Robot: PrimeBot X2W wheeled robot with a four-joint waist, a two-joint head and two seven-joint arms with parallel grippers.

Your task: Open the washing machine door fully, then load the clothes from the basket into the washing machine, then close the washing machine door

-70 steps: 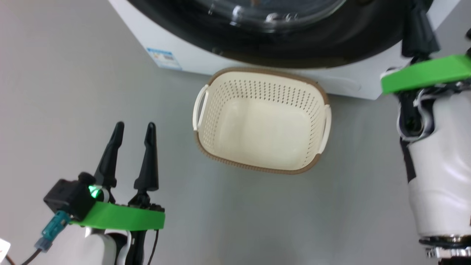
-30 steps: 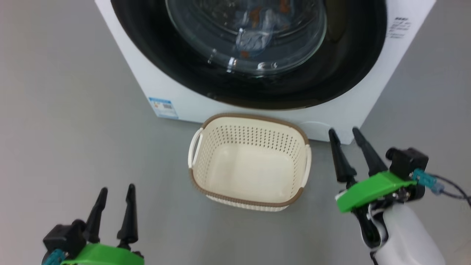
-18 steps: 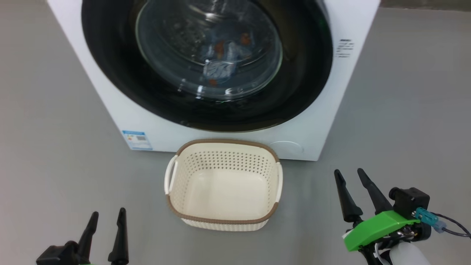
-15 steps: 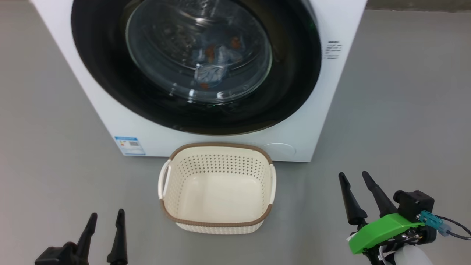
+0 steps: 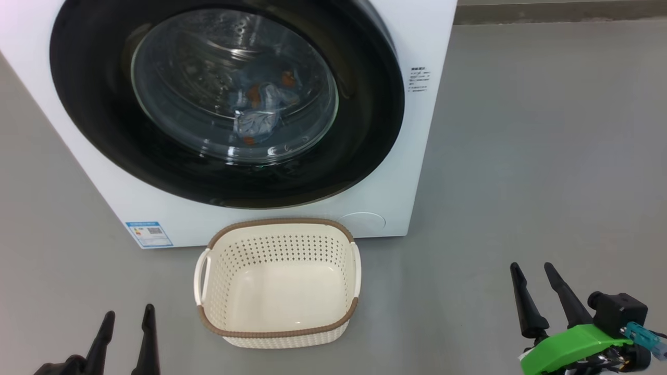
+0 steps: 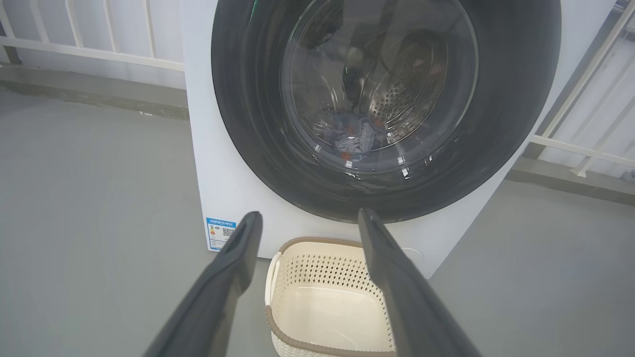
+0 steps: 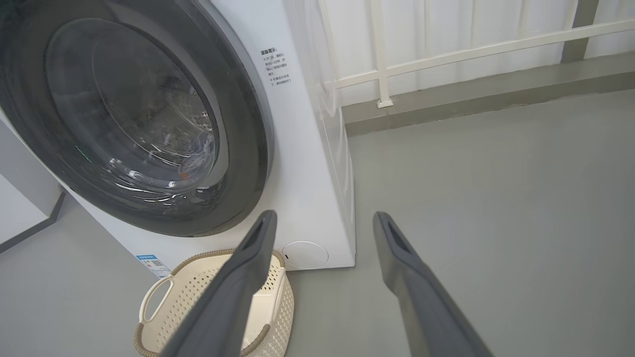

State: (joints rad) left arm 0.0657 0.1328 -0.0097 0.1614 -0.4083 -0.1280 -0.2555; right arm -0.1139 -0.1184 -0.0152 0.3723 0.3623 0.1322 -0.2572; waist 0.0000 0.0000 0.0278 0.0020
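Since the earlier frames my right gripper (image 5: 531, 266) has come down from beside the washing machine door (image 5: 232, 88) to the lower right, and the head camera has pulled back. It stands wide open and holds nothing, as does my left gripper (image 5: 130, 311) at lower left. I see the door shut against the washing machine (image 5: 417, 156), with the clothes (image 5: 258, 112) behind its glass. The basket (image 5: 276, 333) stands on the floor (image 5: 547, 156), just before the machine's front bottom edge. The blue label sticker (image 5: 148, 234) and the small black print (image 5: 418, 79) are too small for me to read.

washing machine (image 5: 417, 31) blue sticker (image 5: 148, 234), small print (image 5: 419, 79), neither legible
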